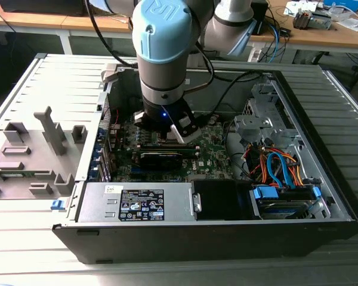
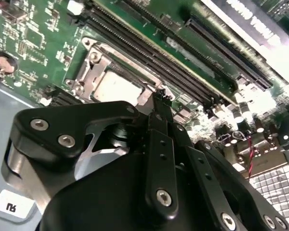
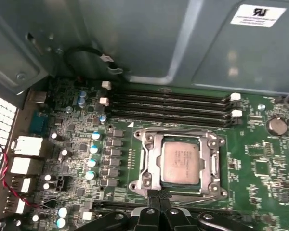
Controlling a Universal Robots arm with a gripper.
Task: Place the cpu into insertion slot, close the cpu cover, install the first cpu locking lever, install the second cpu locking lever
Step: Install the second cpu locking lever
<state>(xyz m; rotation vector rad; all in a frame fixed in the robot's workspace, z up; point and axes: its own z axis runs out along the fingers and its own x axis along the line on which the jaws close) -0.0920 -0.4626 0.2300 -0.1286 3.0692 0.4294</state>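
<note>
One arm is at work inside the open computer case [image 1: 322, 196], which lies on the bench [image 1: 42, 238], its gripper [image 3: 158, 196] lowered over the green motherboard [image 3: 260, 168] toward the far side of the case. In the first wrist view the cpu [image 3: 181, 162] already sits square in the insertion slot [image 3: 155, 166], silvery top up, and the cpu cover [image 3: 213, 159] lies flat around it, its window framing the chip. The black fingers [image 3: 159, 195] are pressed together at their tips, grasping nothing that I can make out, and they sit at the socket edge nearest the gripper, right by a thin wire lever [image 3: 197, 199] running along that edge. The second wrist view shows the same: the joined fingertips [image 2: 160, 102] just beside the socket's corner.

Whether either locking lever is already hooked under its catch I cannot tell. The danger I judge here is a slip: the wire is thin and springy, and tips pushing off-centre could slide off it onto the cover or the small board parts close by. If the cover is not fully seated, forcing a lever could stress the socket pins beneath the chip.
</note>
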